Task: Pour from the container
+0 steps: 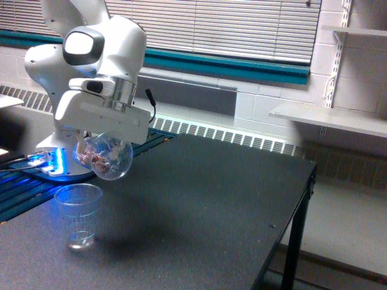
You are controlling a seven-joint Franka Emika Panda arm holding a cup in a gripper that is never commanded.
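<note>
Dark worktop [230,199] on black legs. Closed horizontal blinds [230,24] along the rear wall, above a teal band [242,66]. White block wall [266,103]; finned radiator grille [242,138] behind the worktop's far edge. Wall-mounted shelves [329,118] beyond the worktop's far right corner.

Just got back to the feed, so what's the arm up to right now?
The gripper holds a clear cup tipped on its side, with small pinkish bits inside. It hangs above and slightly to the exterior view's right of an upright measuring cup on the black table. The measuring cup looks empty; nothing can be seen pouring out.
</note>
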